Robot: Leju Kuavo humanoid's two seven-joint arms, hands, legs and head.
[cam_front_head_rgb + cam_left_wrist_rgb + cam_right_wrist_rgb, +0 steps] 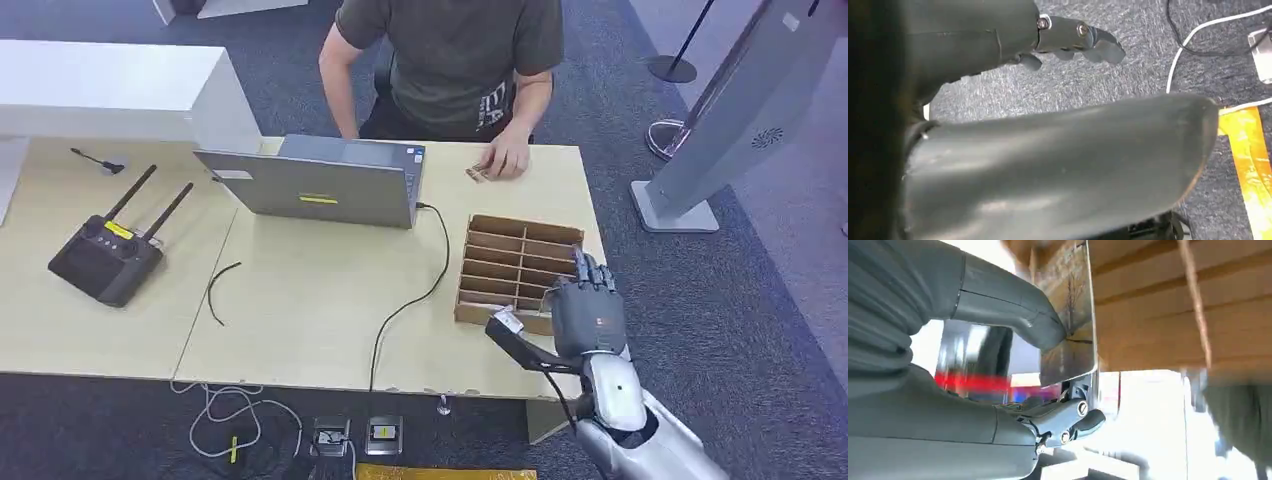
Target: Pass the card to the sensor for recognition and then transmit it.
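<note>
So the right hand (588, 305) sits over the near right corner of the wooden divider tray (520, 238), and in the right wrist view its thumb (1013, 310) is pressed onto a card (1070, 320) with fingers (1068, 420) curled in behind it; looks like a pinch, so I'd say that hand grips the card; the card sits right at the tray's slats, clear of its slot. In the head view there's a small pale bit (508, 321) at the thumb tip, probably that same card, too small to be sure.

Left hand (1073, 40) hangs down by the carpet (1128, 75) near some cables; fingers open with nothing in them.

Further out: a laptop (320, 180) mid-table, a black controller with antennas (105, 255) on the left, a person across the table with a hand (505, 158) resting by a small item on the tabletop.

My read: this is the carrying step, card already on its way to the person. Next it needs to reach the person's hand; which object is the sensor, I honestly can't tell.
</note>
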